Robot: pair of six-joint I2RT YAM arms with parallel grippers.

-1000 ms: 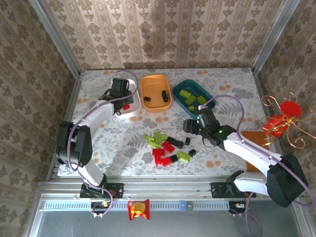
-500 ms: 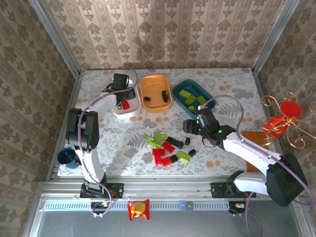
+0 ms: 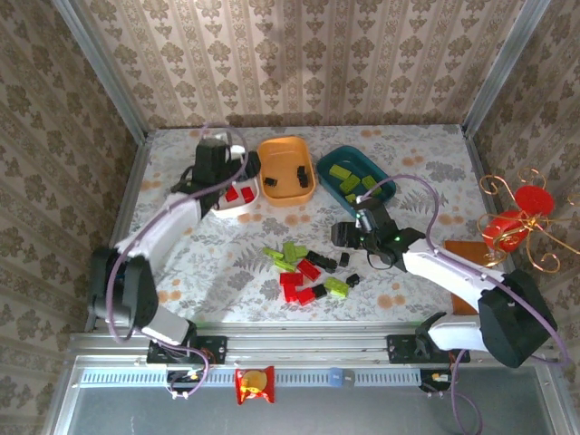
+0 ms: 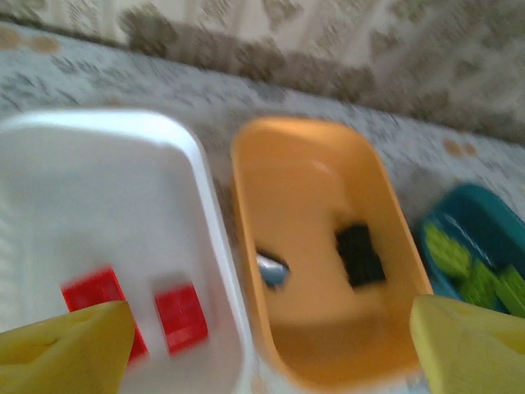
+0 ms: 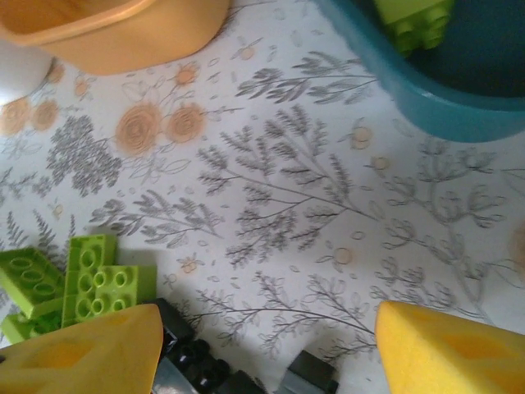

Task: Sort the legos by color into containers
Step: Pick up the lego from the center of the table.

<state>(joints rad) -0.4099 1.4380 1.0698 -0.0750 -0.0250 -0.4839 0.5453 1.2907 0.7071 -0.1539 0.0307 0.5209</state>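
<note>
Left gripper jaws stand wide apart and empty. They hang over the white tray, with two red bricks under them and the orange tray alongside. The left arm reaches far across the table.

Right gripper jaws are open less wide and hold nothing. Black bricks lie just below and lime bricks beside them.

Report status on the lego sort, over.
Left claw open at white tray, two red legos inside. Right claw open at edge of loose pile, red, green, black. No obstruction seen.
</note>
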